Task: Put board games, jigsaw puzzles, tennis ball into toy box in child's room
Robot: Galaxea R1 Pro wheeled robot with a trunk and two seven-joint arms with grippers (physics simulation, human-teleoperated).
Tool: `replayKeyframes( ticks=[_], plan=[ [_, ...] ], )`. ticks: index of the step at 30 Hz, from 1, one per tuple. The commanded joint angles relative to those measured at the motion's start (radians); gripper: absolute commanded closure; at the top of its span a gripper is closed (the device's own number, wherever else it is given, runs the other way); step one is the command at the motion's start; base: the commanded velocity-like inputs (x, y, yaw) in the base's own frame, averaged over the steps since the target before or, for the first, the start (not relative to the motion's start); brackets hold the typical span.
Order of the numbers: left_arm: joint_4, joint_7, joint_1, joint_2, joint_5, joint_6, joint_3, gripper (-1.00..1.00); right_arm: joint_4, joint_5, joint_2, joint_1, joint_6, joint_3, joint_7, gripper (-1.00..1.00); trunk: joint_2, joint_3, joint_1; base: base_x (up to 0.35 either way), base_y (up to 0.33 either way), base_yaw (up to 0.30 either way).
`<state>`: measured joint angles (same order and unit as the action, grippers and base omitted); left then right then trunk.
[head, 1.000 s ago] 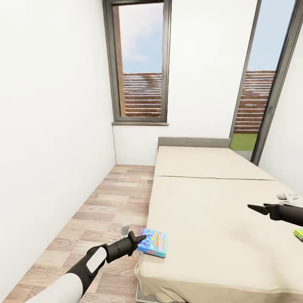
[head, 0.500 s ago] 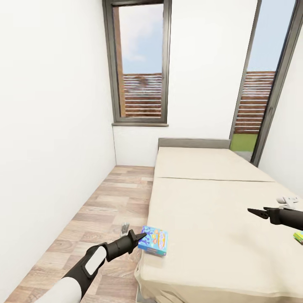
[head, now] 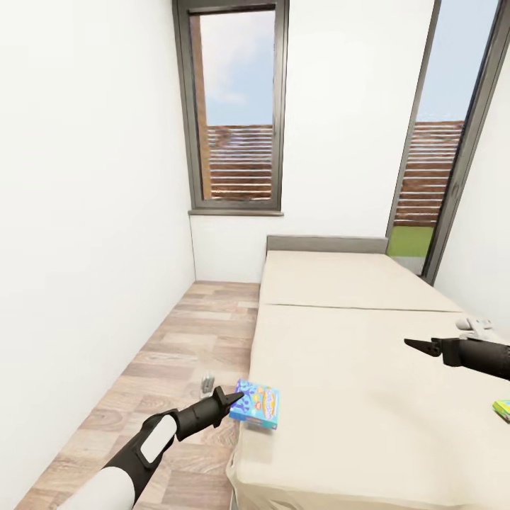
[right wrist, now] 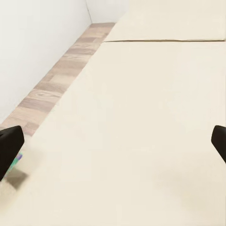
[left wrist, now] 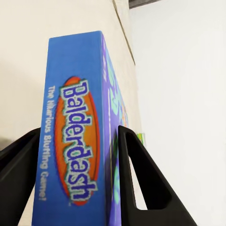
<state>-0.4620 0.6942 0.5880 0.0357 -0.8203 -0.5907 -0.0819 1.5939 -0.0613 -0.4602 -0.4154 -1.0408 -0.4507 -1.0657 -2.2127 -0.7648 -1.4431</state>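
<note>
A blue Balderdash board game point(head: 260, 405) lies at the near left corner of the bed point(head: 354, 354), tilted a little off the sheet. My left gripper point(head: 237, 397) is shut on its edge; in the left wrist view the box point(left wrist: 75, 141) sits between the two black fingers point(left wrist: 141, 183). A second, green board game point(head: 503, 409) lies on the bed at the right edge of the head view. My right gripper point(head: 412, 344) hovers open above the bed's right half, nothing between its fingers point(right wrist: 9, 146). Table, toy box, puzzles and tennis ball are out of view.
Wood floor point(head: 177, 340) runs between the bed and the left white wall. A small grey part of my left arm shows above the floor beside the bed. A window point(head: 237, 106) and a glass door point(head: 432, 142) are in the far wall. A white part of my right arm shows above the bed.
The camera has tilted up a little. My left gripper has raised the blue board game slightly off the bed. My right gripper has shifted left over the bed.
</note>
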Motion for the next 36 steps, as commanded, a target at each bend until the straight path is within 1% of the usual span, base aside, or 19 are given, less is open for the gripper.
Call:
replayKeyframes(
  ticks=[1, 2, 3, 4, 5, 6, 7, 9, 12, 16, 18, 20, 22, 25, 27, 28, 30, 36],
  plan=[
    [0.004, 0.000, -0.005, -0.007, -0.009, -0.007, 0.000, 1.00, 0.008, -0.007, 0.010, 0.000, -0.006, 0.002, -0.010, -1.00, 0.007, 0.002, 0.004, 0.000, 0.000, 0.000],
    [0.006, 0.000, -0.009, -0.013, -0.009, -0.007, 0.002, 1.00, 0.010, -0.007, 0.015, 0.000, -0.006, 0.004, -0.011, -1.00, 0.014, 0.005, 0.008, 0.000, 0.000, 0.000],
    [0.009, 0.003, -0.024, -0.033, -0.018, -0.007, 0.005, 1.00, 0.016, -0.006, 0.023, 0.001, -0.006, 0.016, -0.028, -1.00, 0.021, 0.008, 0.012, 0.000, 0.000, 0.000],
    [0.009, 0.004, -0.030, -0.038, -0.024, -0.007, 0.005, 1.00, 0.017, -0.005, 0.025, 0.001, -0.006, 0.019, -0.039, -1.00, 0.028, 0.012, 0.016, 0.000, 0.000, 0.000],
    [0.008, 0.006, -0.040, -0.047, -0.044, -0.007, 0.006, 1.00, 0.018, -0.005, 0.027, 0.001, -0.006, 0.024, -0.070, -1.00, 0.035, 0.015, 0.019, 0.000, 0.000, 0.000],
    [0.006, 0.007, -0.045, -0.051, -0.055, -0.007, 0.006, 1.00, 0.019, -0.006, 0.027, 0.002, -0.006, 0.025, -0.087, -1.00, 0.042, 0.018, 0.023, 0.000, 0.000, 0.000],
    [0.003, 0.008, -0.053, -0.056, -0.074, -0.006, 0.006, 1.00, 0.019, -0.006, 0.028, 0.002, -0.006, 0.028, -0.120, -1.00, 0.049, 0.021, 0.027, 0.000, 0.000, 0.000],
    [0.000, 0.007, -0.061, -0.059, -0.090, -0.004, 0.005, 1.00, 0.019, -0.008, 0.030, 0.002, -0.006, 0.034, -0.151, -1.00, 0.063, 0.027, 0.035, 0.000, 0.000, 0.000],
    [-0.006, 0.006, -0.067, -0.062, -0.101, -0.001, 0.003, 1.00, 0.020, -0.010, 0.032, 0.003, -0.006, 0.053, -0.173, -1.00, 0.084, 0.037, 0.046, 0.000, 0.000, 0.000],
    [-0.034, 0.006, -0.070, -0.063, -0.105, 0.003, 0.000, 1.00, 0.020, -0.012, 0.033, 0.003, -0.006, 0.067, -0.178, -1.00, 0.112, 0.049, 0.062, 0.000, 0.000, 0.093],
    [-0.049, 0.005, -0.073, -0.063, -0.102, 0.003, -0.001, 1.00, 0.020, -0.020, 0.034, 0.003, -0.006, 0.076, -0.177, -1.00, 0.126, 0.055, 0.069, 0.000, 0.000, 0.225],
    [-0.066, 0.004, -0.082, -0.063, -0.100, 0.004, -0.002, 1.00, 0.020, -0.056, 0.035, 0.003, -0.006, 0.094, -0.177, -1.00, 0.140, 0.062, 0.077, 0.000, 0.000, 0.263],
    [-0.086, 0.004, -0.087, -0.063, -0.098, 0.004, -0.006, 1.00, 0.020, -0.077, 0.036, 0.003, -0.006, 0.102, -0.177, -1.00, 0.154, 0.068, 0.085, 0.000, 0.000, 0.280],
    [-0.119, -0.004, -0.098, -0.063, -0.093, 0.005, -0.010, 1.00, 0.020, -0.097, 0.037, 0.003, -0.006, 0.110, -0.182, -1.00, 0.175, 0.077, 0.096, 0.000, 0.000, 0.246],
    [-0.123, -0.006, -0.100, -0.062, -0.093, 0.005, -0.010, 1.00, 0.021, -0.099, 0.037, 0.003, -0.006, 0.111, -0.183, -1.00, 0.189, 0.084, 0.104, 0.000, 0.000, 0.153],
    [-0.125, -0.008, -0.102, -0.062, -0.091, 0.006, -0.010, 1.00, 0.021, -0.100, 0.055, 0.003, -0.006, 0.111, -0.181, -1.00, 0.196, 0.087, 0.108, 0.000, 0.000, 0.292],
    [-0.125, -0.008, -0.102, -0.062, -0.091, 0.006, -0.010, 1.00, 0.021, -0.100, 0.059, 0.003, -0.006, 0.111, -0.180, -1.00, 0.210, 0.093, 0.115, 0.000, 0.000, 0.295],
    [-0.125, -0.008, -0.102, -0.062, -0.092, 0.006, -0.010, 1.00, 0.021, -0.100, 0.060, 0.003, -0.006, 0.112, -0.181, -1.00, 0.252, 0.112, 0.138, 0.000, 0.000, 0.297]
  ],
)
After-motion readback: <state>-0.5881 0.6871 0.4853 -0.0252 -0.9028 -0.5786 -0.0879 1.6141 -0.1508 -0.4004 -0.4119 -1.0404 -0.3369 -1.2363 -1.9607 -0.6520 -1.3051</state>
